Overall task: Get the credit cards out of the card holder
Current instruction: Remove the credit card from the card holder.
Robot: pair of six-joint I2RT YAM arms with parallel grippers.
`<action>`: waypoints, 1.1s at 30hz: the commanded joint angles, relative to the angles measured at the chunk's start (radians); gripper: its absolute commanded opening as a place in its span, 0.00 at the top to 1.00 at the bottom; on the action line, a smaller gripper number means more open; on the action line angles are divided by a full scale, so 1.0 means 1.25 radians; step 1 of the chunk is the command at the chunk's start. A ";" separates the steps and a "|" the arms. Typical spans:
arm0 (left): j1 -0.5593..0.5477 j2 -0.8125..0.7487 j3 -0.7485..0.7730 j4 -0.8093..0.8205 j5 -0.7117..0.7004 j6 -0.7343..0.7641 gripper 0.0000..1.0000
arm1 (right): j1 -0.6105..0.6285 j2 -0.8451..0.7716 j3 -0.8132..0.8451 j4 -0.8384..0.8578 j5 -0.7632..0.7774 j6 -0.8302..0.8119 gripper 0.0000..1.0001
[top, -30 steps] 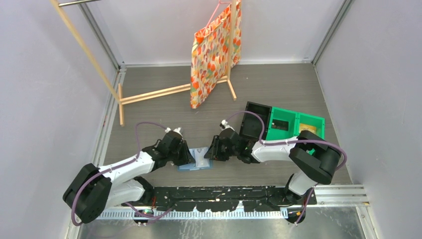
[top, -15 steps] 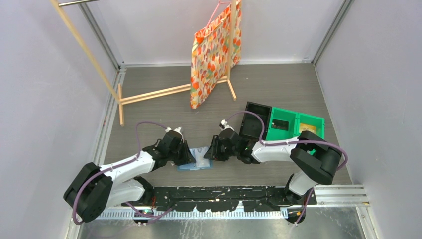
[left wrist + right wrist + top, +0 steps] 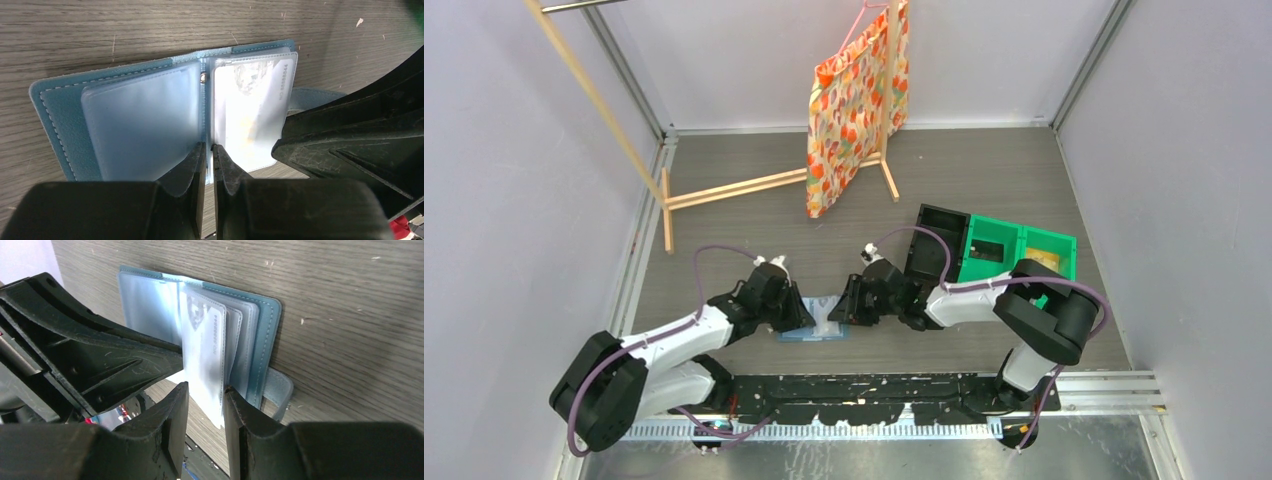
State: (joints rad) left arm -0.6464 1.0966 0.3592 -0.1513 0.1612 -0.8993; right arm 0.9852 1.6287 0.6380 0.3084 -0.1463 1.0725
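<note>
The card holder (image 3: pixel 55 107) lies open on the counter (image 3: pixel 1004 170), between the two arms. The left claw (image 3: pixel 209 152) is pressed almost together at the spine, on the near edge, and seems to pinch the leaves there. The right claw (image 3: pixel 205 390) is spread around the near edge of a raised leaf with a whitish card (image 3: pixel 202 340) in it.

I think the right claw should close on the card alone, not on the sleeve, then pull straight along the sleeve while the left one holds the holder down.

The counter is grey wood-grain between pale walls (image 3: pixel 724 60). A patterned bag (image 3: pixel 849 110) hangs on a wooden rack (image 3: pixel 734 188) far behind. A green bin (image 3: pixel 999 245) and a black bin (image 3: pixel 936 240) stand at the right.
</note>
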 commanded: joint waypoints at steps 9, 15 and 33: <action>0.008 -0.054 -0.017 -0.041 -0.012 0.027 0.87 | 0.006 -0.021 0.004 0.081 -0.026 0.017 0.81; 0.007 -0.065 -0.023 -0.046 -0.016 0.027 0.87 | 0.006 -0.014 0.006 0.072 -0.016 0.022 0.92; 0.009 -0.185 -0.004 -0.140 -0.029 0.028 0.89 | 0.006 -0.056 0.010 0.089 -0.030 -0.012 0.75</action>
State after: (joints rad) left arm -0.6392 0.9279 0.3363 -0.2661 0.1482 -0.8810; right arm 0.9867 1.5852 0.6250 0.3775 -0.1787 1.0794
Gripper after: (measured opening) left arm 0.115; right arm 0.249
